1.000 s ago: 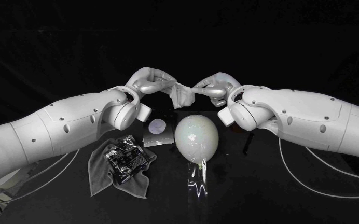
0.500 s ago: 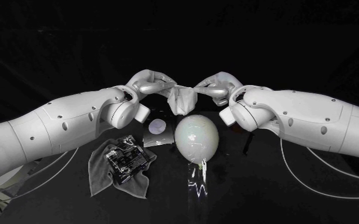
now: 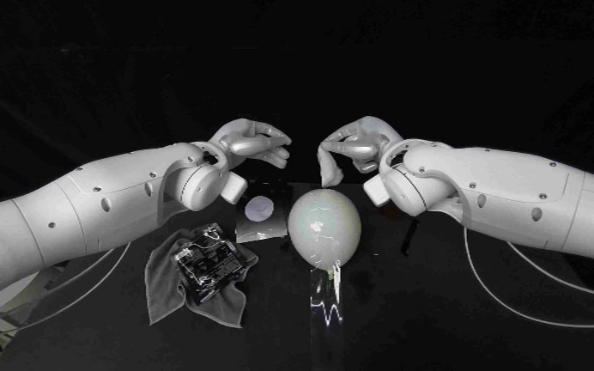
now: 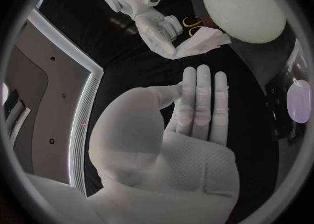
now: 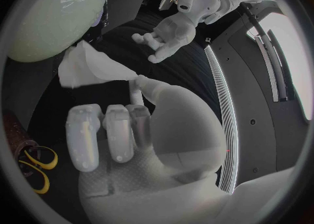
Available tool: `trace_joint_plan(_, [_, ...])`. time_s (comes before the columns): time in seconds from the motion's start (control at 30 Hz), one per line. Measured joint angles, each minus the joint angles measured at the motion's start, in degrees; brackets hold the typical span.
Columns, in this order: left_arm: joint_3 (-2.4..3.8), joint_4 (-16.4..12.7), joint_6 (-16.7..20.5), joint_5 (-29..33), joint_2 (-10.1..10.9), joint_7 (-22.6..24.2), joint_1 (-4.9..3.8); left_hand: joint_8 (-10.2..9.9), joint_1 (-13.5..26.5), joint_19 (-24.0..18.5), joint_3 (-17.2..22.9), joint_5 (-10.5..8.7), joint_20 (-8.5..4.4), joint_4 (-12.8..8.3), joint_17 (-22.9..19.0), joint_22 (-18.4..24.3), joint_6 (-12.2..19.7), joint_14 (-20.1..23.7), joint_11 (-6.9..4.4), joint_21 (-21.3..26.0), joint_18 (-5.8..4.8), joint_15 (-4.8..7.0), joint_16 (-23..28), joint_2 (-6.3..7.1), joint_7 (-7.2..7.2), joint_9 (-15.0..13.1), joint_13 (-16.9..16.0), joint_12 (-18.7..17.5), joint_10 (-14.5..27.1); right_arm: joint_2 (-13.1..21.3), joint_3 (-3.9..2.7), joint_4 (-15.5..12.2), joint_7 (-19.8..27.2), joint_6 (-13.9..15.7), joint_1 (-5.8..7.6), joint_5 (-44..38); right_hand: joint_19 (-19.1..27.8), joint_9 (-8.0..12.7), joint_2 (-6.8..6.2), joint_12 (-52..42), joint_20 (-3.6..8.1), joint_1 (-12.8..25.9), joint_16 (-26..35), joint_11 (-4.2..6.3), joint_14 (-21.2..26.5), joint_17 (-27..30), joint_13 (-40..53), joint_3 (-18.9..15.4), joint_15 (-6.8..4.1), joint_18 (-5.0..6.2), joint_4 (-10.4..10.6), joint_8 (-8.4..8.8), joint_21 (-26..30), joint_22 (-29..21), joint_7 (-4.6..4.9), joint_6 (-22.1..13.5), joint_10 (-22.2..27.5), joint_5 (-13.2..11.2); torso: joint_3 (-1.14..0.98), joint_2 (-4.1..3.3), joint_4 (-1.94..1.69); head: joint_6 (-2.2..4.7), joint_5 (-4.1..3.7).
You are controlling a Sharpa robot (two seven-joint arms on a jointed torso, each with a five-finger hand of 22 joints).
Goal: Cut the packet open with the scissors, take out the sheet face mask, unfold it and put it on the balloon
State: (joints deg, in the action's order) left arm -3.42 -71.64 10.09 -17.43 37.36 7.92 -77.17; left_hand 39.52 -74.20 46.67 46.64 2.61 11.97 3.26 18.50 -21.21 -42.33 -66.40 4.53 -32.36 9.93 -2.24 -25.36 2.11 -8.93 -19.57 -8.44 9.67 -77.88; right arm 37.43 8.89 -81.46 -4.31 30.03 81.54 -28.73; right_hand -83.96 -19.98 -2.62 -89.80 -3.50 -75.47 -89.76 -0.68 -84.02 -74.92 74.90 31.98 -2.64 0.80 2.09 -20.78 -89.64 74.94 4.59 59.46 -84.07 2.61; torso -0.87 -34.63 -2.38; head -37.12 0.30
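The folded white sheet mask hangs above the far end of the pale balloon, pinched by my right hand. The right wrist view shows the mask held between thumb and fingers of that hand. My left hand hovers a short way from the mask with fingers apart, holding nothing; its bare palm faces the mask. The cut packet lies flat beside the balloon. Yellow-handled scissors lie on the table under my right arm.
A grey cloth with a black object on it lies at the near left. The balloon stands on a clear holder toward the front edge.
My left hand has let go of the mask and drawn back to the left. The mask now hangs from my right hand alone, closer to that hand.
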Motion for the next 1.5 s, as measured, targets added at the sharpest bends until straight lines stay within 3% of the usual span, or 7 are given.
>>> trace_joint_plan(0.13, [-0.01, 0.29, -0.51, 0.82, -0.17, -0.59, 0.00, 2.55, 0.00, 1.95, 0.95, -0.01, -1.17, 1.28, 1.47, -0.13, 2.34, -1.70, -0.24, -0.65, 0.00, 0.70, -0.61, 0.00, 0.32, -2.23, -1.10, 0.97, -1.20, 0.06, -0.06, -0.16, 0.10, 0.08, 0.09, -0.02, 0.00, 0.00, 0.00, 0.00, 0.00, -0.01, 0.01, 0.00, 0.00, -0.03, 0.01, 0.04, 0.00, 0.00, -0.04, -0.06, 0.01, -0.01, 0.00, 0.00, 0.00, 0.01, 0.03, 0.00, 0.01, 0.03, -0.12])
trace_joint_plan(0.37, [-0.10, 0.63, -0.75, 1.63, -0.46, -1.11, -0.01, 3.29, -0.15, 1.60, 1.61, -0.21, -1.13, 1.23, 1.90, 0.19, 3.37, -0.44, 0.19, -0.36, -0.01, 0.08, 0.82, 0.23, -0.28, -3.70, -1.34, 0.29, 0.53, -0.07, -0.12, -0.23, 0.23, 0.18, 0.21, -0.04, 0.09, 0.00, 0.08, 0.00, -0.09, -0.08, 0.11, 0.00, 0.01, -0.03, 0.04, 0.04, 0.01, 0.00, -0.04, -0.07, 0.01, -0.04, 0.00, 0.00, 0.00, 0.02, 0.03, 0.01, -0.03, 0.24, -0.67])
trace_joint_plan(0.53, [-0.54, 0.81, -0.58, 1.18, -0.73, -1.13, -0.01, -1.60, 0.02, -2.48, -2.09, 0.29, 0.33, -1.44, 1.33, 1.56, 2.81, 5.03, 2.41, 2.42, -0.01, -2.31, 4.43, 6.95, -1.46, -15.66, 0.19, -3.73, 7.68, -0.25, -0.16, -0.22, 0.31, 0.34, 0.25, -0.05, 0.09, 0.00, 0.08, 0.01, -0.09, -0.08, -0.04, -0.01, 0.09, -0.03, 0.05, 0.04, 0.09, 0.00, -0.04, -0.07, 0.02, -0.03, -0.01, -0.01, 0.00, 0.01, 0.03, 0.01, -0.04, 0.30, -0.60])
trace_joint_plan(0.67, [-1.02, 1.05, -0.36, -0.26, -1.04, -1.05, 0.25, -5.70, 0.68, -5.44, -5.11, 0.29, 1.79, -2.21, 0.78, 3.52, 3.05, 9.18, 4.31, 5.80, -1.56, -4.21, 6.73, 10.89, -1.82, -12.79, 1.35, -5.83, 12.84, -0.43, -0.21, -0.43, 0.41, 0.47, 0.28, -0.05, 0.09, 0.00, 0.08, 0.04, -0.09, -0.08, -0.04, -0.01, 0.10, -0.01, 0.05, 0.04, 0.09, 0.00, -0.04, -0.07, 0.08, -0.01, -0.01, -0.01, 0.01, 0.01, 0.05, -0.03, -0.04, 0.31, -0.55])
trace_joint_plan(0.83, [-1.44, 1.43, 0.14, -3.28, -1.67, -0.65, 1.09, -9.01, 1.12, -8.41, -8.71, 0.29, 3.62, -2.41, 0.11, 6.43, 3.66, 13.88, 5.53, 10.45, -1.57, -5.81, 8.80, 13.21, -1.65, -9.57, 2.27, -5.90, 16.26, -0.53, -0.24, -0.66, 0.51, 0.60, 0.33, -0.05, 0.10, 0.00, 0.08, 0.12, -0.09, -0.08, -0.04, -0.10, 0.08, 0.02, 0.04, 0.04, 0.08, 0.00, -0.04, -0.07, -0.13, 0.00, -0.01, -0.01, 0.09, -0.04, 0.06, -0.07, -0.07, 0.31, -0.57])
trace_joint_plan(1.17, [-1.77, 3.15, 3.17, -11.54, -3.58, 1.52, 3.60, -13.15, -1.84, -7.86, -14.89, 0.28, 4.75, -3.32, -0.91, 11.13, 1.17, 20.59, 6.75, 16.68, -1.57, -7.61, 11.06, 12.34, -2.03, -4.04, 3.79, -4.67, 20.57, -0.72, -0.35, -1.23, 0.68, 0.82, 0.63, -0.02, 0.10, 0.00, 0.08, 0.00, -0.10, -0.09, 0.00, -0.10, -0.12, 0.01, 0.00, 0.05, -0.12, 0.00, -0.05, -0.07, -0.13, 0.00, -0.02, -0.02, 0.10, -0.15, 0.07, -0.03, -0.03, 0.26, -0.42])
trace_joint_plan(1.5, [-1.99, 4.87, 7.18, -16.44, -5.60, 3.16, 4.83, -13.95, -2.73, -7.66, -18.14, 0.28, 4.61, -3.12, -1.16, 12.67, 1.17, 21.27, 6.94, 18.42, -1.57, -8.12, 11.06, 11.45, -2.03, -2.07, 4.23, -3.67, 21.37, -0.80, -0.39, -1.89, 0.79, 0.86, 0.69, 0.07, 0.10, 0.00, 0.32, 0.00, -0.10, 0.15, 0.06, -0.10, -0.12, -0.03, 0.04, 0.05, -0.12, 0.00, -0.05, -0.08, -0.10, -0.03, 0.02, 0.02, 0.10, 0.03, 0.07, -0.04, 0.00, 0.25, -0.44])
